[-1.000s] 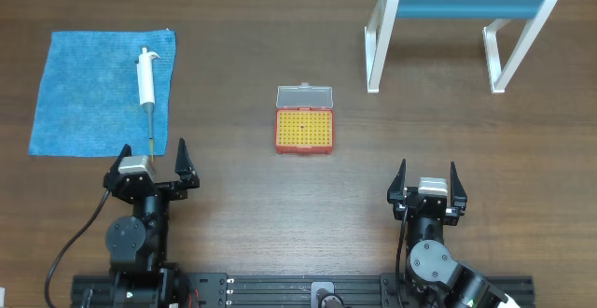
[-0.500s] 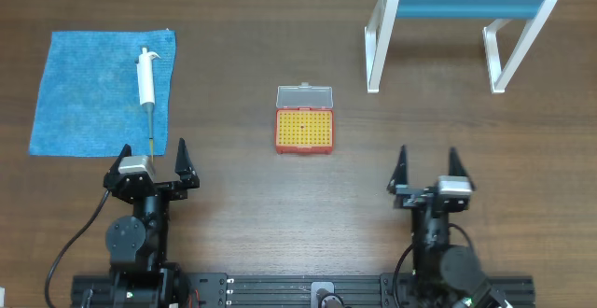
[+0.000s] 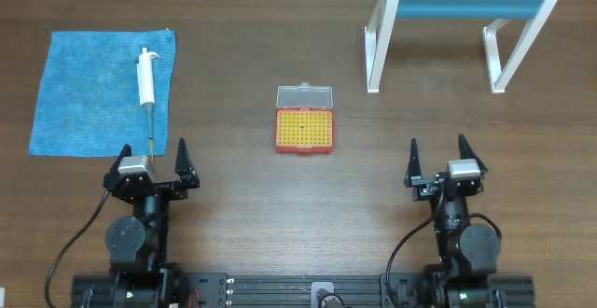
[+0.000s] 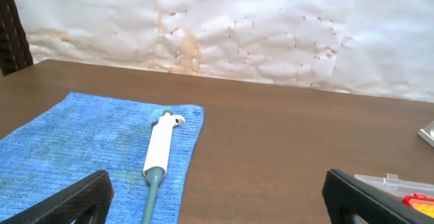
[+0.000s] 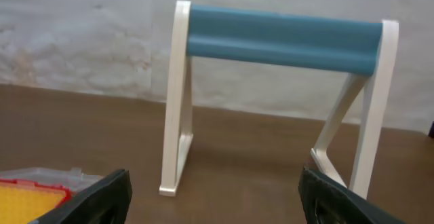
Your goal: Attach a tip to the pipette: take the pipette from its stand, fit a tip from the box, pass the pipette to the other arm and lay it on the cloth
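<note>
Though keeping the left gripper (image 3: 152,149) still and moving the right gripper (image 3: 437,146), both spread wide and empty, could clip the pipette (image 3: 146,79), lying on the cloth (image 3: 75,103) with its tip just ahead of the left one, on any forward lunge down at the cloth, rolling it off.

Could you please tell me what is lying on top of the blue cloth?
Only the pipette, lying flat near one edge of the cloth. Whatever is under the cloth is hidden.
</note>
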Robot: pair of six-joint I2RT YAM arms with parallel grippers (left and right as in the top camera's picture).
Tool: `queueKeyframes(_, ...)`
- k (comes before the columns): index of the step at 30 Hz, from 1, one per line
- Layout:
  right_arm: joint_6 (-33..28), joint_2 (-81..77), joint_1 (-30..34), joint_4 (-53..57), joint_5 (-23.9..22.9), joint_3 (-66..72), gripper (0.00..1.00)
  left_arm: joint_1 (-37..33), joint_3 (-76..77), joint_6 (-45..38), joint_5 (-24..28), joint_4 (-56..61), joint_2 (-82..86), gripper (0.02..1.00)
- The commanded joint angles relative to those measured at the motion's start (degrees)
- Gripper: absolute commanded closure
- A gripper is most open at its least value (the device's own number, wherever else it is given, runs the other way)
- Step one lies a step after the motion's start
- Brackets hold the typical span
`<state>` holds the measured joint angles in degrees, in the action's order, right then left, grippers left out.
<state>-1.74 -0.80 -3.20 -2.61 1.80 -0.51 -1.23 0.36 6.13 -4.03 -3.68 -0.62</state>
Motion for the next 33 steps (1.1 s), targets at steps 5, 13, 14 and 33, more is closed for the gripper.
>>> queueKeyframes(5, 0.66, 0.20, 1.68, 6.84, -1.49, 0.28, 0.191, 0.22, -0.04, 0.52, -0.28, -0.44, 0.42, 0.020)
queueKeyframes(13, 0.66, -0.94, 1.68, 6.84, -1.33, 0.28, 0.191, 0.22, -0.04, 0.52, -0.28, -0.44, 0.44, 0.020)
queueKeyframes(14, 0.66, -0.94, 1.68, 6.84, -1.33, 0.28, 0.191, 0.22, -0.04, 0.52, -0.26, -0.44, 0.42, 0.020)
queueKeyframes(33, 0.66, -0.87, 1.68, 6.84, -1.33, 0.28, 0.191, 0.22, -0.04, 0.52, -0.26, -0.44, 0.44, 0.020)
